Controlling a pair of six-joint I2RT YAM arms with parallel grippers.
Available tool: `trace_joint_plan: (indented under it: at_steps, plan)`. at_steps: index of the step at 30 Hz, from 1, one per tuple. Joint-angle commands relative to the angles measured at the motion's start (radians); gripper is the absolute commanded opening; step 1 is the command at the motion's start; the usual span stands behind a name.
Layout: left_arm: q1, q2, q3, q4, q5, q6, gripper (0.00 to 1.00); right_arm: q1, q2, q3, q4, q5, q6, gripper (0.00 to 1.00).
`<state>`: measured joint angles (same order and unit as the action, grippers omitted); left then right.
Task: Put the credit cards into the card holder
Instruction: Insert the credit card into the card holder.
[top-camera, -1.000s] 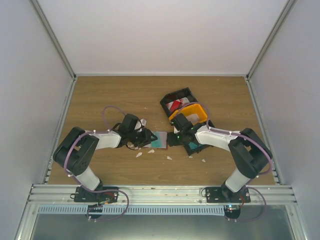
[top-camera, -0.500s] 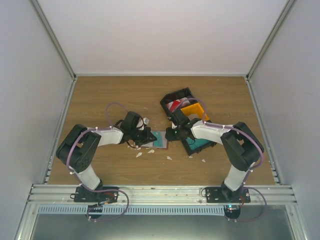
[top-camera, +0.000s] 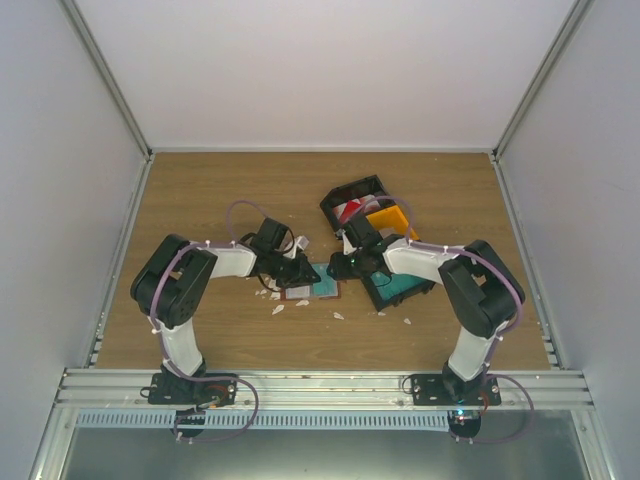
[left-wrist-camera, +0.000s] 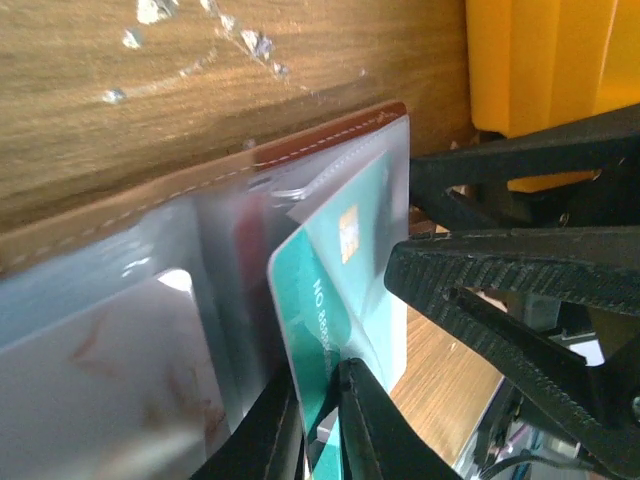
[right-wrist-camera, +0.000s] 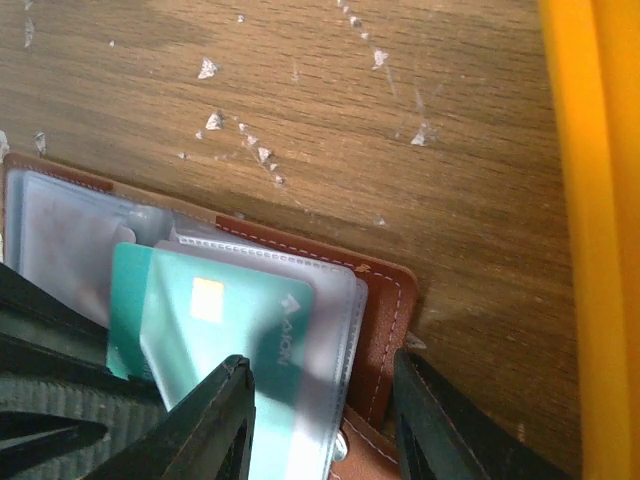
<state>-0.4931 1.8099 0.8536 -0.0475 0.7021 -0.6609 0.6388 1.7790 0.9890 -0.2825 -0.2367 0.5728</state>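
We note left gripper (left-wrist-camera: 322, 405) opening around teal plastic card (left-wrist-camera: 345, 290), right gripper (right-wrist-camera: 320, 375) at 3 o'clock, half-open astride reddish-brown leather wallet (right-wrist-camera: 385, 300).

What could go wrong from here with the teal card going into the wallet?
1. The left gripper is opening at an edge of the teal credit card, which appears to be partly inside a clear sleeve of the card holder. Pushing further could flex the card or make it slip out of place.
2. The right gripper, jaws apart over the card holder's edge, sits right beside the left one, so their fingers could collide.
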Motion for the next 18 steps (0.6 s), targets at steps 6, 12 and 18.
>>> trace_joint_plan:
  at_steps: [6, 12, 18]
  plan:
    - [-0.003, 0.046, 0.070, -0.076, 0.071, 0.113, 0.22, -0.008, 0.034, 0.008, 0.062, -0.069, -0.019, 0.39]
    - [-0.004, 0.029, 0.056, -0.089, 0.072, 0.122, 0.31, -0.008, 0.014, 0.004, 0.048, -0.033, -0.018, 0.38]
    - [-0.004, -0.030, 0.024, -0.132, 0.010, 0.129, 0.42, -0.010, -0.022, -0.001, 0.030, 0.011, -0.019, 0.39]
